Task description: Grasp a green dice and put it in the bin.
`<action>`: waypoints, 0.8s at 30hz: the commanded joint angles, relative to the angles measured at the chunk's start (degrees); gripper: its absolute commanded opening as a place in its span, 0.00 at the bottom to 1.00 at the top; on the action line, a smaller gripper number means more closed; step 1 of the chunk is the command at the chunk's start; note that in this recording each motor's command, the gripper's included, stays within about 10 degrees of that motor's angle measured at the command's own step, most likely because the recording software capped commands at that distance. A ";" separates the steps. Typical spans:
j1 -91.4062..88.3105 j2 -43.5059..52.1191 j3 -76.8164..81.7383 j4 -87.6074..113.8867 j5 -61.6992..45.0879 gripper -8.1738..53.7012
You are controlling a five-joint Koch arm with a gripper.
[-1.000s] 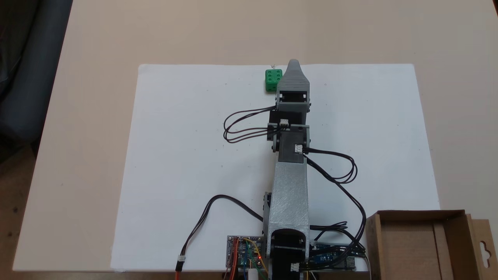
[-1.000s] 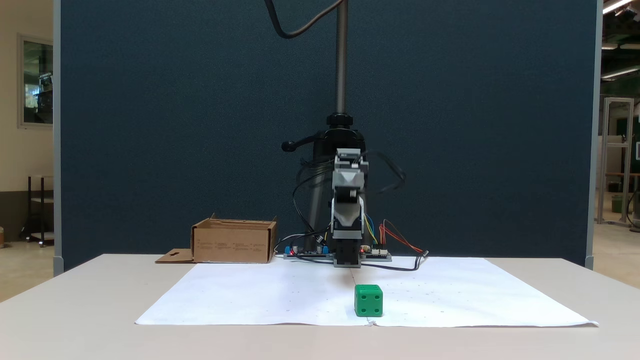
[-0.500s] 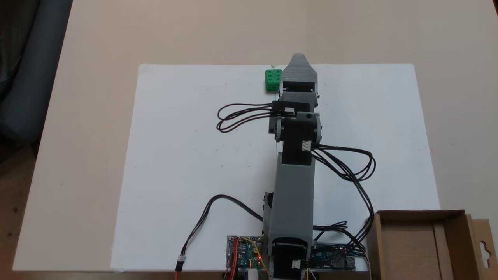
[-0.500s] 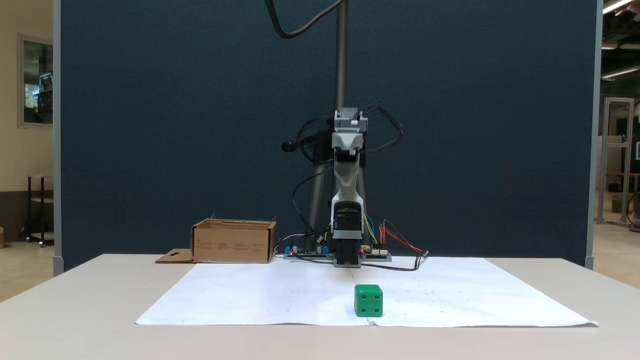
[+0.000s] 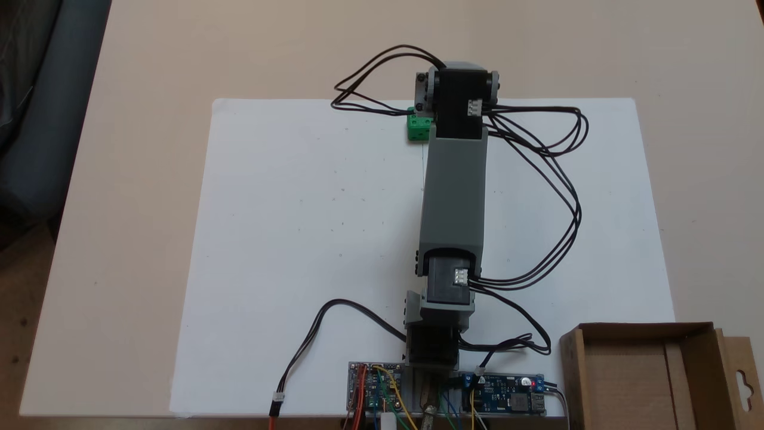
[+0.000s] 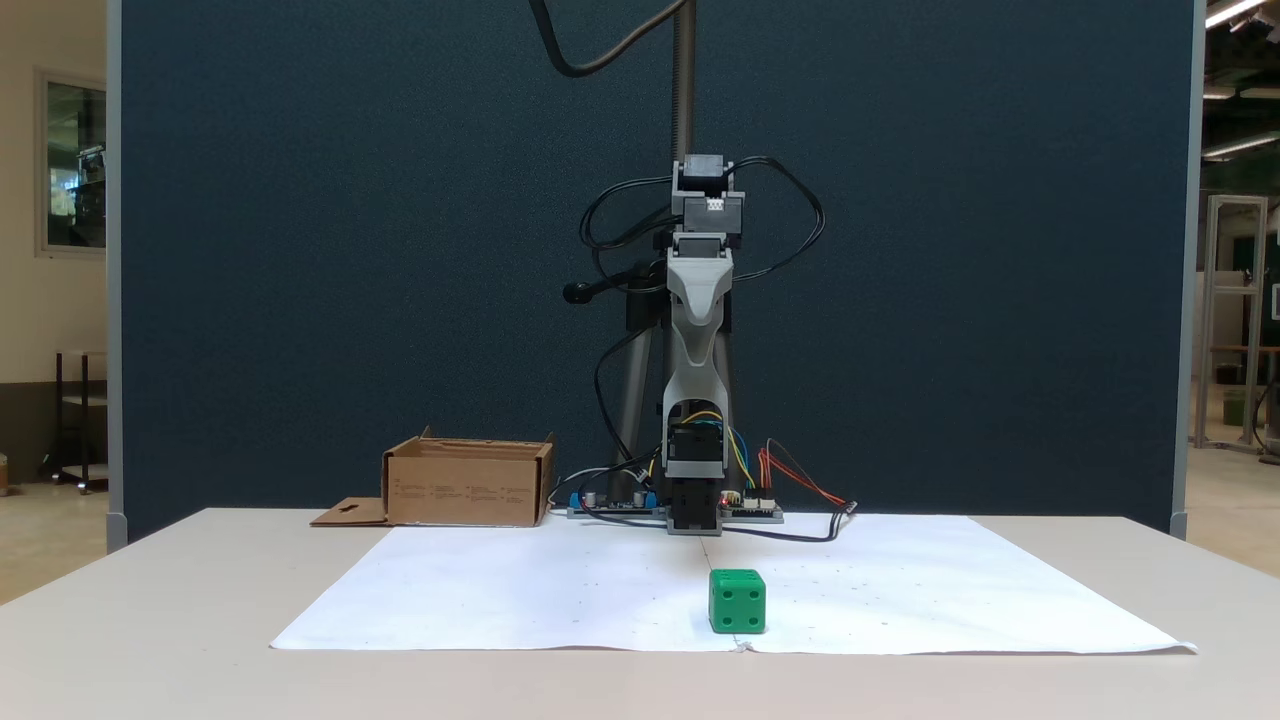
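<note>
Risk, judged from above, lies in alignment: the green dice (image 5: 419,126) sits at the far edge of the white paper sheet (image 5: 298,239), half hidden under the raised arm (image 5: 453,197), so a descent made from here could land off-centre, knock the cube and send it off the paper. The bin (image 5: 647,376) stands well apart, at the near right corner in this view. The jaws are covered by the wrist here.

Front on, the green dice (image 6: 738,601) rests alone on the sheet, nothing touching it, with the bin (image 6: 468,484) far back on the left. The gripper (image 6: 697,310) hangs high above the table, one grey jaw facing the camera, so I cannot tell how far open it is; it appears to hold nothing.
</note>
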 commanded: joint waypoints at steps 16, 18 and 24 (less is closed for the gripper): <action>-1.58 -10.99 -16.52 12.37 9.14 0.77; -1.58 -11.78 -17.40 12.37 9.58 0.77; -3.25 -13.45 -18.11 12.37 10.99 0.77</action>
